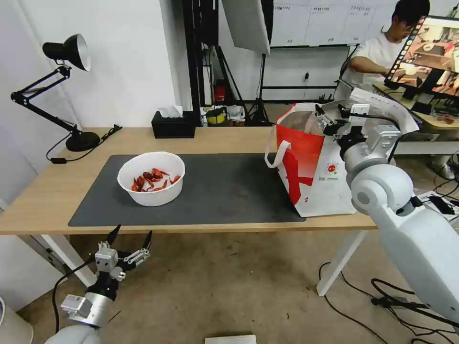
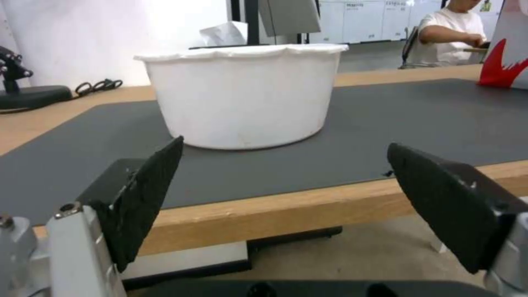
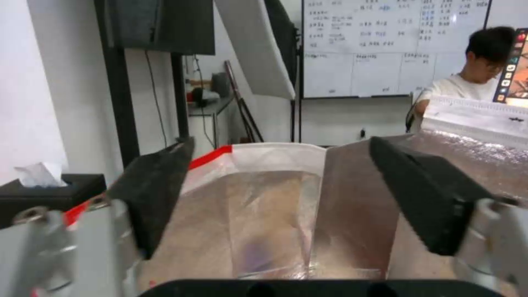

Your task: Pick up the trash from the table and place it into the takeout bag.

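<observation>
Your bag [image 1: 315, 162] carries a small round red logo [image 1: 331, 168] with a line or two of print beneath it, too small for you to read; a jagged red pattern runs over its white side, and it stands at the right end of the dark mat [image 1: 224, 191] on the worktop [image 1: 57, 191]. Your right hand [image 1: 330, 118] hangs over the bag's open mouth, fingers spread wide and holding nothing, with the silver foil lining [image 3: 275, 214] right under them. Your left hand [image 1: 130, 240] sits below the worktop's near edge, also wide and empty. The white bowl [image 1: 152, 178] of red shells [image 1: 154, 179] stands on the mat's left part, a little beyond and above that hand, not touching it. The black tissue box [image 1: 173, 124] sits at the far edge.
</observation>
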`<state>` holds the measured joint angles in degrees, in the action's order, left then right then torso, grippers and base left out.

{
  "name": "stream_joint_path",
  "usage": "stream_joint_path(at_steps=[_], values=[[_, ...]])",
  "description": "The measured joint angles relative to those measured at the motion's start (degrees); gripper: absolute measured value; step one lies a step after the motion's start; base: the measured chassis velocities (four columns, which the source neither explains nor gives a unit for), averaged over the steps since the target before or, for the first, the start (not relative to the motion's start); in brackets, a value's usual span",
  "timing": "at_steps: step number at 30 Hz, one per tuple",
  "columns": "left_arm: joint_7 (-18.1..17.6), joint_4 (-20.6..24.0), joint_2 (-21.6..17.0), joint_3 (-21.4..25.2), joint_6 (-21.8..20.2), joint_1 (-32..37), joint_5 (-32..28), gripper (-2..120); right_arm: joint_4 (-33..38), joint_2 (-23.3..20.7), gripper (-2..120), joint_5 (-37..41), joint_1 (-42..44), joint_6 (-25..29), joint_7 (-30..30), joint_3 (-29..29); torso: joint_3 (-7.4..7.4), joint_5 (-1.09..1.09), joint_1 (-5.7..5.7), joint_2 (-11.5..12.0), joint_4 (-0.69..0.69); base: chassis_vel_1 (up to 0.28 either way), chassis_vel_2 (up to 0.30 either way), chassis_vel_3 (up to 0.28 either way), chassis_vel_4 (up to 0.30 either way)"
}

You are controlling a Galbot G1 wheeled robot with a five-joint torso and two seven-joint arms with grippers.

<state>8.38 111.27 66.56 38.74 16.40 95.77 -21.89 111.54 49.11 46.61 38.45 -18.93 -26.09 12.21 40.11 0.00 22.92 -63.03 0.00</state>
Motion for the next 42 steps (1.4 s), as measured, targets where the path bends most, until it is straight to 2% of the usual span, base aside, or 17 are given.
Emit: stream_joint_path(at_steps=[2, 4, 15, 20, 26, 29, 36, 37, 42], values=[[-0.02, 0.11, 0.00, 0.09, -0.01, 0.04, 0.00, 100, 0.14, -0.06, 96, 0.00, 0.10, -0.02, 0.07, -0.02, 0.00, 0.00, 0.00, 0.00, 0.00, 0.000, 0.000, 0.000, 0.000], [-0.04, 0.22, -0.02, 0.14, -0.02, 0.05, -0.01, 100, 0.20, -0.15, 99, 0.00, 0.11, -0.04, 0.09, -0.02, 0.00, 0.00, 0.00, 0.00, 0.00, 0.000, 0.000, 0.000, 0.000], [-0.09, 0.77, -0.06, 0.50, -0.06, 0.29, -0.17, 100, 1.44, -0.70, 100, 0.38, 0.10, 0.00, 0.26, 0.33, 0.00, 0.00, 0.00, 0.00, 0.00, 0.000, 0.000, 0.000, 0.000], [-0.09, 1.07, 0.01, 0.81, -0.07, 0.55, -0.18, 100, 4.52, -1.91, 100, 2.05, 1.66, 0.45, 2.09, 1.58, 0.00, 0.00, 0.00, 0.00, 0.01, 0.000, 0.000, 0.000, 0.000], [-0.08, 1.50, 0.02, 1.32, -0.11, 0.79, -0.25, 100, 12.51, -4.31, 100, 3.95, 9.49, 0.62, 5.48, 5.34, 0.00, -0.01, 0.00, 0.00, 0.00, 0.000, 0.000, 0.000, 0.000], [-0.07, 1.54, 0.11, 1.65, -0.11, 0.86, -0.32, 100, 18.31, -4.95, 100, 3.57, 16.46, 0.62, 6.46, 8.14, -0.01, -0.01, 0.00, 0.00, 0.00, 0.000, 0.000, 0.000, 0.000], [-0.01, 1.69, 0.42, 1.64, -0.10, 1.05, -0.31, 100, 22.23, -4.47, 100, -1.17, 27.61, 1.93, 8.37, 11.74, -0.01, 0.00, 0.00, 0.00, 0.00, 0.000, 0.000, 0.000, 0.000], [-0.01, 1.86, 0.52, 1.64, -0.09, 1.20, -0.30, 100, 22.97, -3.83, 100, -2.90, 31.58, 2.96, 9.03, 12.53, 0.00, 0.00, 0.00, 0.00, 0.00, 0.000, 0.000, 0.000, 0.000], [0.05, 2.05, 0.59, 1.65, -0.06, 1.52, -0.26, 100, 23.51, -1.42, 100, -8.55, 39.28, 6.25, 10.30, 13.07, 0.00, 0.00, -0.01, 0.00, 0.00, 0.000, 0.000, 0.000, 0.000]])
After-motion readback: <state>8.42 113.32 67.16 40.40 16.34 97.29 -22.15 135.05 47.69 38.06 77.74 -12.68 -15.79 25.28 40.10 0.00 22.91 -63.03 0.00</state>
